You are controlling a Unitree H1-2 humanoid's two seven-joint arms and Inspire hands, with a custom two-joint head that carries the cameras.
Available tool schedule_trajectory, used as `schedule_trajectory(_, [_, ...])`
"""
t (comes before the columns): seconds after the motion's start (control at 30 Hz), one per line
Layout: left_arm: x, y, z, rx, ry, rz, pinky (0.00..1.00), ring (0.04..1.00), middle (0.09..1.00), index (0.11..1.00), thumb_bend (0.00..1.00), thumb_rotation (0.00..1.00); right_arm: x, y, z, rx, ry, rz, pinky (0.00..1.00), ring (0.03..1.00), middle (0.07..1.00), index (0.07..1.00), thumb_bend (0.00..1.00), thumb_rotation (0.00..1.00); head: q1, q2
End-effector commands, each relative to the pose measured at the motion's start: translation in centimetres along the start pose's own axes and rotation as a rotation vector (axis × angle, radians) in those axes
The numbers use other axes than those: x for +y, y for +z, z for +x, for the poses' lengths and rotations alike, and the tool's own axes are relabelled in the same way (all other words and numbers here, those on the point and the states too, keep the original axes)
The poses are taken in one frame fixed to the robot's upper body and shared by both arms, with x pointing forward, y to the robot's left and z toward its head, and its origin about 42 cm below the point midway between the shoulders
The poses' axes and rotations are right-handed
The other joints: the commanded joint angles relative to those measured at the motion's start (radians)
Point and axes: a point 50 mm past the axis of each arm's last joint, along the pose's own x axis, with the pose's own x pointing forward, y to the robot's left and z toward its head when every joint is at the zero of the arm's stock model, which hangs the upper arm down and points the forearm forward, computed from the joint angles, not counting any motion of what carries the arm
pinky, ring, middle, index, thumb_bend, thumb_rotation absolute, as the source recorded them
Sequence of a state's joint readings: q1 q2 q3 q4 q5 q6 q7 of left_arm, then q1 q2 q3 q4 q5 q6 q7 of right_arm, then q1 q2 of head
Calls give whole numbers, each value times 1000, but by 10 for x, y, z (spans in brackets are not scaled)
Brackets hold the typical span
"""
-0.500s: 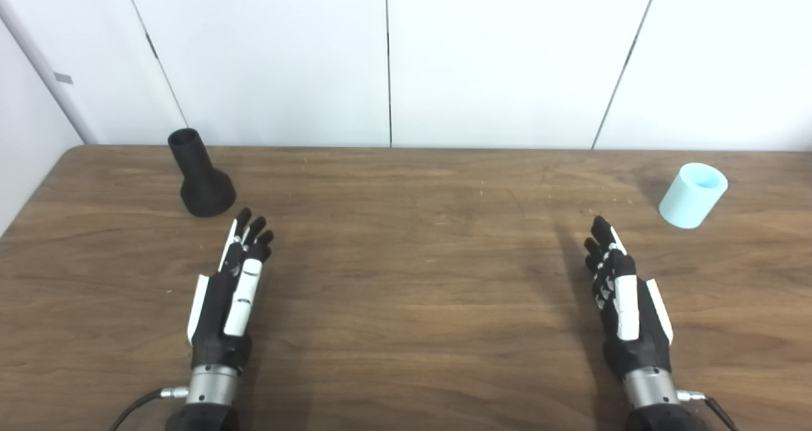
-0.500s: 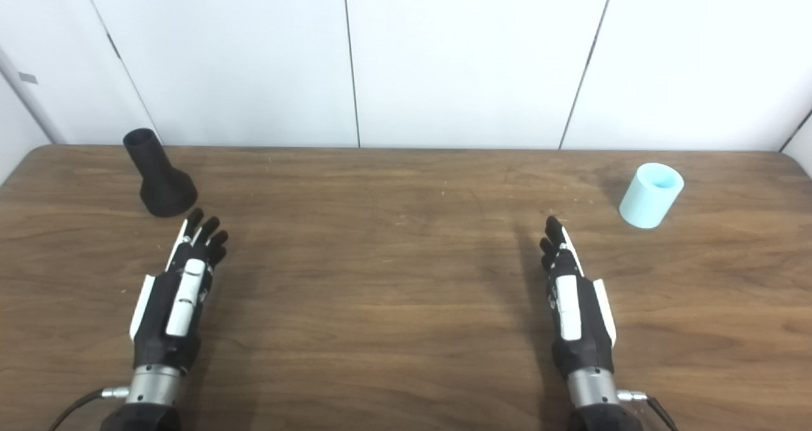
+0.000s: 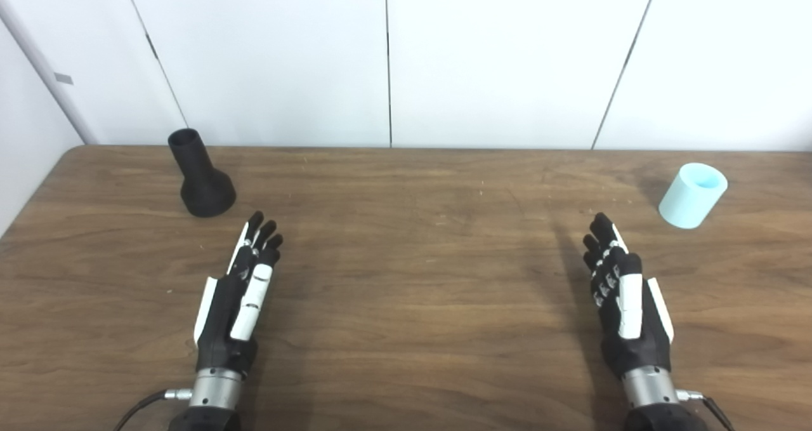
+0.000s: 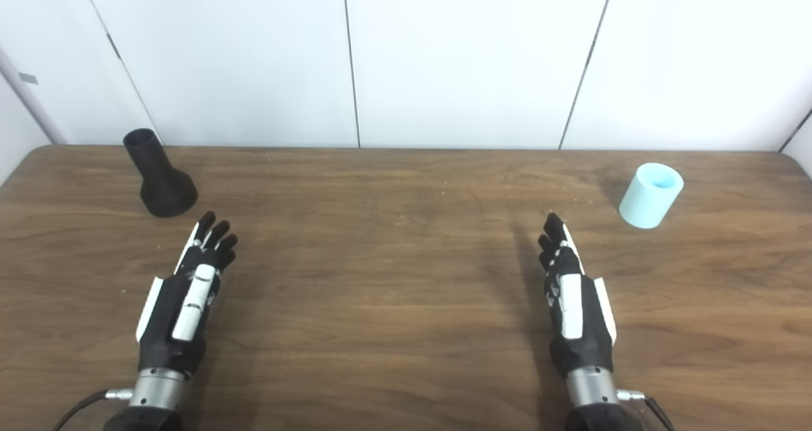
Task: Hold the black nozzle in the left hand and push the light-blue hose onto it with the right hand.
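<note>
The black nozzle stands upright on its wide base at the table's far left, its narrow open end up. A short light-blue hose piece stands at the far right, open end up. My left hand is open over the table, fingers stretched forward, just right of and nearer than the nozzle, touching nothing. Over the right side my right hand is open too, nearer than and left of the hose, holding nothing.
The brown wooden table runs across the whole view, with white wall panels right behind its far edge. A thin cable leaves my left wrist at the bottom.
My left hand has shifted a little to the right and tilted its fingers rightward. My right hand has barely moved. Nozzle and hose stand as before.
</note>
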State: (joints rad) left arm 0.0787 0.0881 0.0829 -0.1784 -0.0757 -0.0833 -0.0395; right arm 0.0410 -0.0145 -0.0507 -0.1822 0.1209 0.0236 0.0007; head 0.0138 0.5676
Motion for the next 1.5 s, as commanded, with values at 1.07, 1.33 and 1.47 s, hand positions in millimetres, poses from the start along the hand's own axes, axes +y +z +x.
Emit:
schedule_trajectory(1.07, [-52, -10, 0, 15, 11, -15, 983, 954, 967, 954, 382, 761, -44, -2, 10, -45, 63, -3, 1000, 998, 998, 997, 578, 1000, 364, -148])
schedule_trajectory(1.33, [-50, -7, 1, 13, 9, 2, 976, 956, 969, 966, 410, 741, -43, -4, 11, -38, 74, 4, 1000, 997, 997, 1000, 560, 1000, 345, -142])
schedule_trajectory(1.47, [-42, -1, 3, 3, 23, 37, 959, 955, 969, 967, 443, 666, -43, -4, 12, -35, 73, 1, 1000, 992, 993, 996, 566, 1000, 340, -140])
